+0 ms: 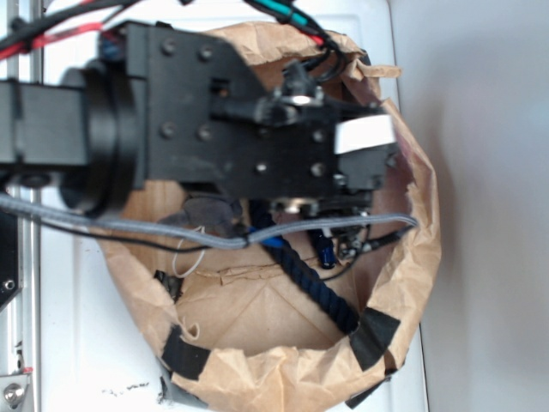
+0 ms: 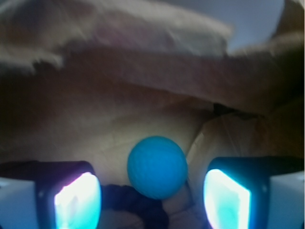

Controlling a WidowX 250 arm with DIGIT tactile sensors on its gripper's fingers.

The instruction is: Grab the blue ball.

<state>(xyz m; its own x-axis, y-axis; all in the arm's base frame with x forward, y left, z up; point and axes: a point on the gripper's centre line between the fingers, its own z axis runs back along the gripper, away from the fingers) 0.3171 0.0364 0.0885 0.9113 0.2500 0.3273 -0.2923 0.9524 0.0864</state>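
You are working inside a crumpled brown paper bag (image 1: 403, 283) with its rim rolled down and patched with black tape; it sits on a white surface (image 1: 69, 343). From the outside view, the black arm (image 1: 214, 120) reaches over the bag's mouth and blocks most of the inside, so you cannot see the ball there at all. What you can see below the arm is a dark blue rope (image 1: 313, 283) running across the bag floor, and a grey soft shape (image 1: 206, 215) tucked near the arm.

Turn to the wrist view for the target. The blue ball (image 2: 157, 167) rests on the bag floor, centred between the two fingers (image 2: 78, 200), with part of the rope just below it. The gripper (image 2: 152, 202) is wide open and holds nothing; clear gaps show on both sides of the ball.

You appear to be in the final approach, lined up but not yet closing. Your next move likely calls for a small further descent so the pads bracket the ball's widest part, then a steady close. Watch that the rope does not get caught with it, and that the round ball does not roll away.
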